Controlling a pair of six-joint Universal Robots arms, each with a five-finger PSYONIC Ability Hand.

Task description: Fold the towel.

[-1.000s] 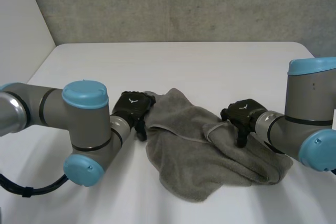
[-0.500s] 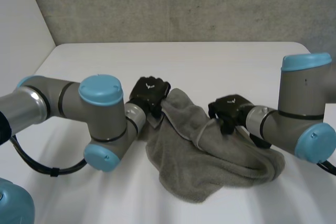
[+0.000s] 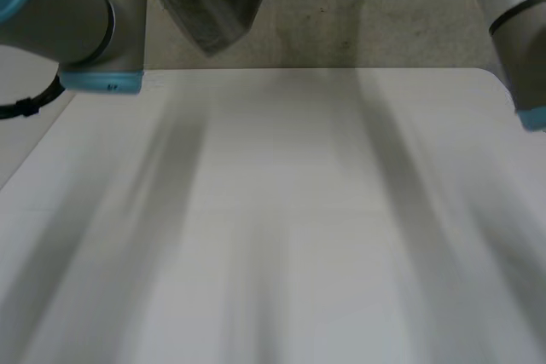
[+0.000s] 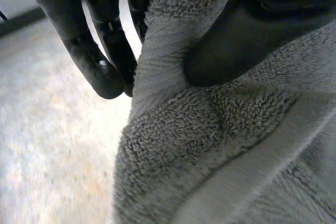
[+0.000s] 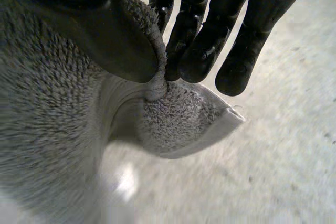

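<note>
My left arm [image 3: 81, 6] and right arm [image 3: 512, 23] are smooth grey tubes rimmed with light-blue caps [image 3: 101, 83]. My left hand [image 4: 92, 45] and right hand [image 5: 202, 30] are matte black, fingertips [image 5: 231, 80] thick and rounded.

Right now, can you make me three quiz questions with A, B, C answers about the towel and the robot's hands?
1. Where is the towel?
A. in a basket
B. held up above the table
C. on the floor

2. What colour is the towel?
A. red
B. grey
C. blue

3. What is the right hand doing?
A. pinching the towel
B. lying flat, holding nothing
C. waving

Answers: B, the head view shows it up high over the bare table. B, its fuzzy loops are grey. A, thumb and fingers squeeze the towel between them.
</note>
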